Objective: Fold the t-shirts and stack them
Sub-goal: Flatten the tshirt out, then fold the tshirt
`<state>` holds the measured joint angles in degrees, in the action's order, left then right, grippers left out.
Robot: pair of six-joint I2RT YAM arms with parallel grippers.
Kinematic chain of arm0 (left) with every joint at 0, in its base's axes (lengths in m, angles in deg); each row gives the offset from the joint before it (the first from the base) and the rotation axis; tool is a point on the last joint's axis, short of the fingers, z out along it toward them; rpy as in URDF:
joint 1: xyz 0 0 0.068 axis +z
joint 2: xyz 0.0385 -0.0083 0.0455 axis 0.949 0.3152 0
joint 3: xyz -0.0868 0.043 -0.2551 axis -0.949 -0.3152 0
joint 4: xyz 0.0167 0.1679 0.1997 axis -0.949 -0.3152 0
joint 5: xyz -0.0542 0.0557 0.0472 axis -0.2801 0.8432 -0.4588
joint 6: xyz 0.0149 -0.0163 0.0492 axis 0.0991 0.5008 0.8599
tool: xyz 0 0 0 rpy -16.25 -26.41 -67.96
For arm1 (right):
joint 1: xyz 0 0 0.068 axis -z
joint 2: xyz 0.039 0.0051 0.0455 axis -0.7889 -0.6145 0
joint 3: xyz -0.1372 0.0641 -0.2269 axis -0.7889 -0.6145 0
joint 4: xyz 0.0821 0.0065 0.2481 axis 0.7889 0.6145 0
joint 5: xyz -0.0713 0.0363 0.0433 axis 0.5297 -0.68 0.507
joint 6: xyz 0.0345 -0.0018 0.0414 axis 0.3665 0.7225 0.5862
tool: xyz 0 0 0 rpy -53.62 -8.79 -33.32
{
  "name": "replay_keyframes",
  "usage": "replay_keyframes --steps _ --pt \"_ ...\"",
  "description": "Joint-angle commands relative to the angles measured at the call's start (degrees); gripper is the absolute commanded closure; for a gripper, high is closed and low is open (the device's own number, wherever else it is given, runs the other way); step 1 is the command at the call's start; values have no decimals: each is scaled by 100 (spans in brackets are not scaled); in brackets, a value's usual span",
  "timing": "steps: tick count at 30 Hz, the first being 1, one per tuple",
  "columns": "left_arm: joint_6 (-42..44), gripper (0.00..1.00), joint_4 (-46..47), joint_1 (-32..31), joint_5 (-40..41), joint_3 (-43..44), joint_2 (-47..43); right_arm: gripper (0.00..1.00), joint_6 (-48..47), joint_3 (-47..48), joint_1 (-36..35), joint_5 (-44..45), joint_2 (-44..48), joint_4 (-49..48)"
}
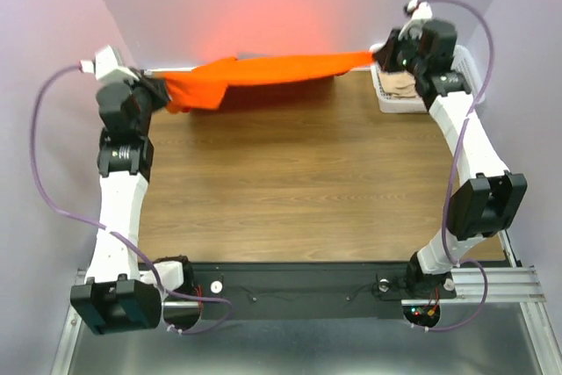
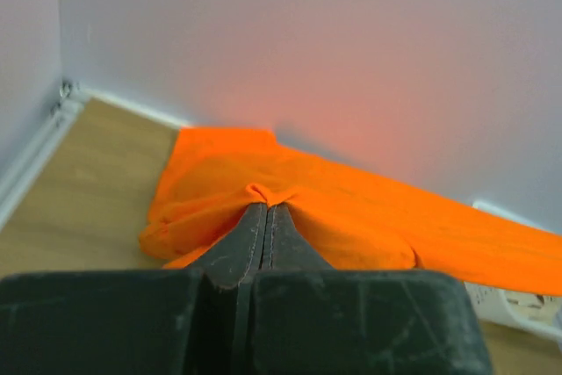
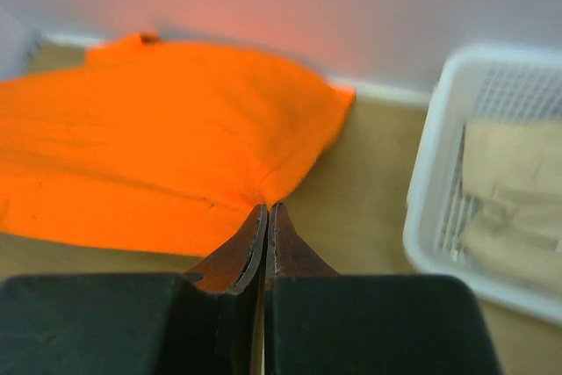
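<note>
Left gripper is being pressed fully together, a small bunched fold of the orange t-shirt being pinched right at the tips. Right gripper is likewise being clamped on a thin corner of the same shirt. Out from both claws the cloth is being stretched in the air between them, above the table and close to the back wall. It is sagging and bunching just past the left claw. The beige t-shirt is lying in the white basket, just right of the right claw.

Risks, as judged:
- Very little fabric is being gripped at each claw, so a corner is likely being put at risk of slipping out if tension is raised.
- The slack by the left claw is probably being carried into the lay-down as wrinkles.
- The right end is being held near the basket rim, so a snag there is possible.
</note>
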<state>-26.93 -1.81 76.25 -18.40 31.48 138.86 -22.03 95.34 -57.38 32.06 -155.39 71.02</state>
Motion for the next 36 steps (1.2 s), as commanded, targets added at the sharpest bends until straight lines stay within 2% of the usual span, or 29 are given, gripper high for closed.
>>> replay_keyframes --steps 1,6,11,17,22,28,36 --pt "-642 100 261 -49 -339 -1524 -823 99 -161 -1549 55 -143 470 -159" --pt "-925 100 -343 -137 -314 -3275 -1922 99 313 -3231 47 32 1033 -159" --pt "-1144 100 -1231 -146 82 -4191 -2522 99 1190 -4803 55 514 1446 -159" --pt "-1602 100 -1267 -304 222 -4343 -2514 99 1895 -5721 47 919 1438 -151" --pt "-1795 100 -1461 -304 337 -4290 -2426 99 2168 -5950 55 964 1403 -142" --pt "-1734 100 -1523 -304 557 -4168 -2356 99 2186 -5748 55 1087 1543 -19" --pt "-1190 100 -1532 -304 698 -3790 -1917 99 2019 -4538 47 1070 1280 289"
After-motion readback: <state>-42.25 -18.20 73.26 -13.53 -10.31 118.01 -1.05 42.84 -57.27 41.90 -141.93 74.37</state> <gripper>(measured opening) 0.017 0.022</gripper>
